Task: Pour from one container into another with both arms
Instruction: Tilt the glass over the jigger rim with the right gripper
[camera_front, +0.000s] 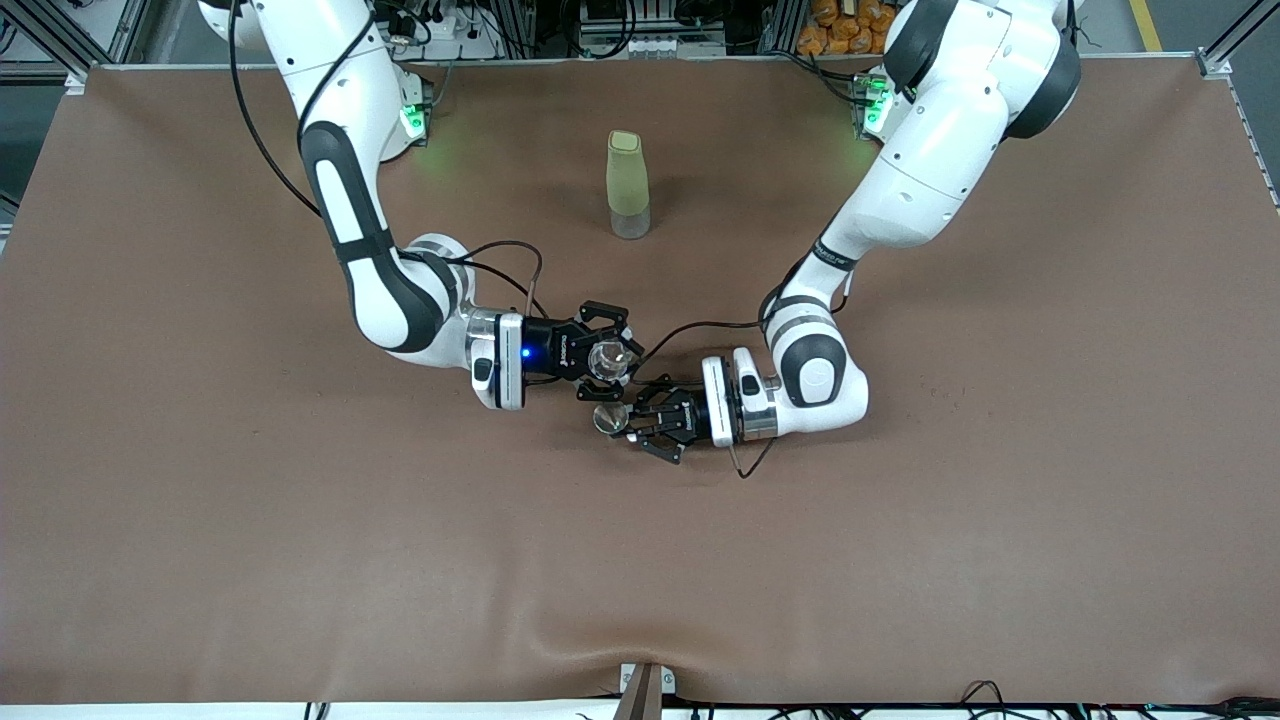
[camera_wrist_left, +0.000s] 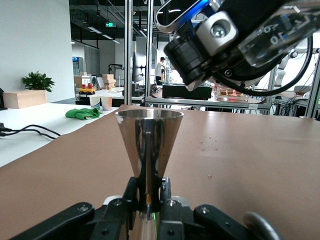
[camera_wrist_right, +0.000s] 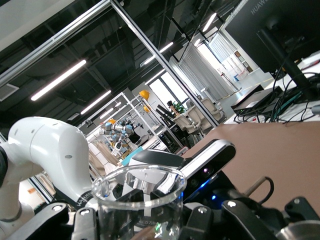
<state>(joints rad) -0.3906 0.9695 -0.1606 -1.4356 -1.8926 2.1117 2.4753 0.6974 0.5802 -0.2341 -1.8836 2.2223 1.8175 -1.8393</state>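
Steel jigger (camera_wrist_left: 149, 145) upright in left pincer (camera_front: 640, 420); right pincer (camera_front: 610, 350) tilts beaker (camera_front: 606, 360).

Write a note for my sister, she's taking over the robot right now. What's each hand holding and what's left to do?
Left gripper: shut on the metal cone cup, held upright above the table's middle.
Right gripper: shut on the clear glass beaker, tilted and raised beside and above the metal cup.
Tall yellowish bottle stands untouched, farther from the front camera.
Done: both containers gripped and brought together.
Left: the pour; no stream visible, cup contents unseen.
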